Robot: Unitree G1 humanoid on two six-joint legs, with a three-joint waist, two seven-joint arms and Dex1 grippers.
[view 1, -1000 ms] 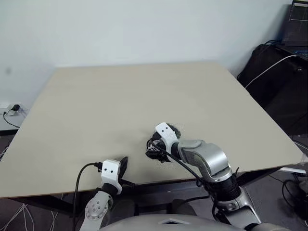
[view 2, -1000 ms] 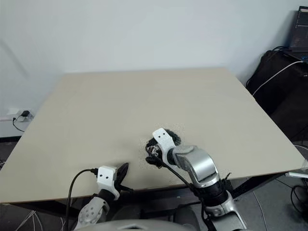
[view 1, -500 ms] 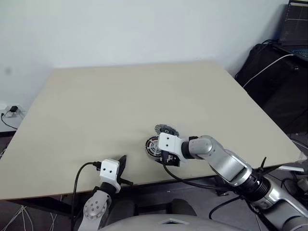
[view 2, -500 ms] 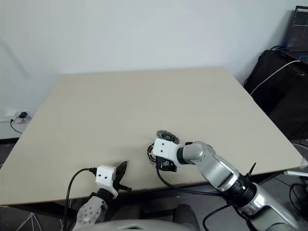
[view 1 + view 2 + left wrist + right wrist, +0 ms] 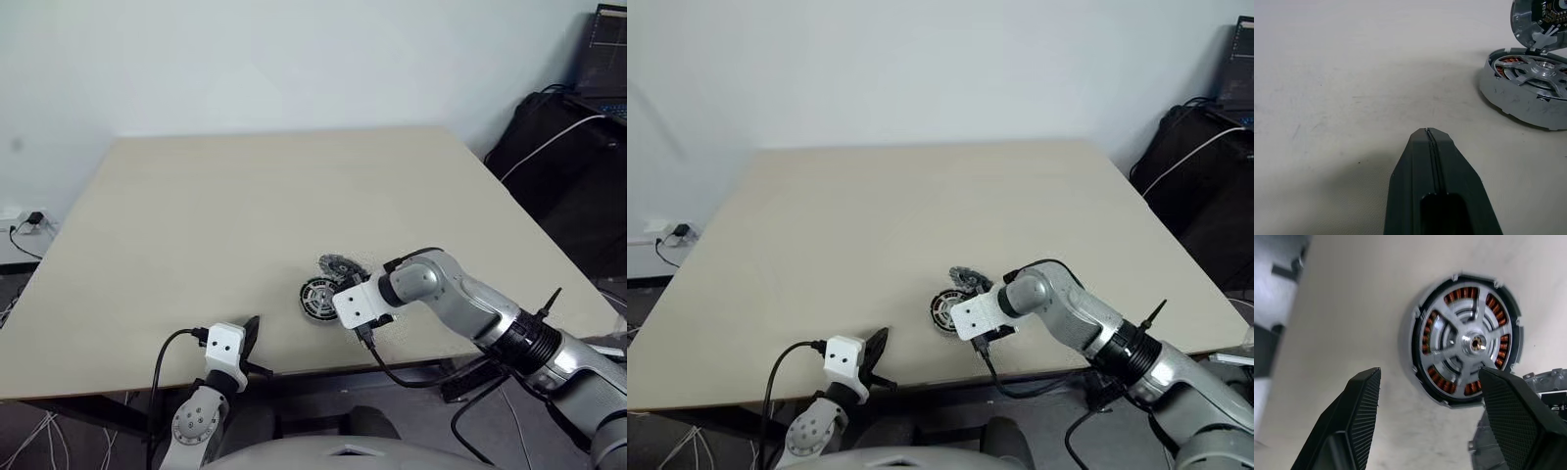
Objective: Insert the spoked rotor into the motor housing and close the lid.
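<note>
Spoked rotor (image 5: 1469, 340) sits seated in motor housing (image 5: 1520, 100). Right gripper (image 5: 1432, 426) hangs above, fingers spread, empty. Left gripper (image 5: 1429, 134) fully closed, empty.

A pale beige table (image 5: 216, 215) is taking up most of the room ahead, standing against a plain white wall (image 5: 294, 59). To the right, a black bag (image 5: 558, 147) is sitting on the floor with a white cable (image 5: 549, 139) trailing over it and a laptop (image 5: 605, 44) resting above. At the left, a wall socket (image 5: 29, 222) is holding a plugged-in black cable.
</note>
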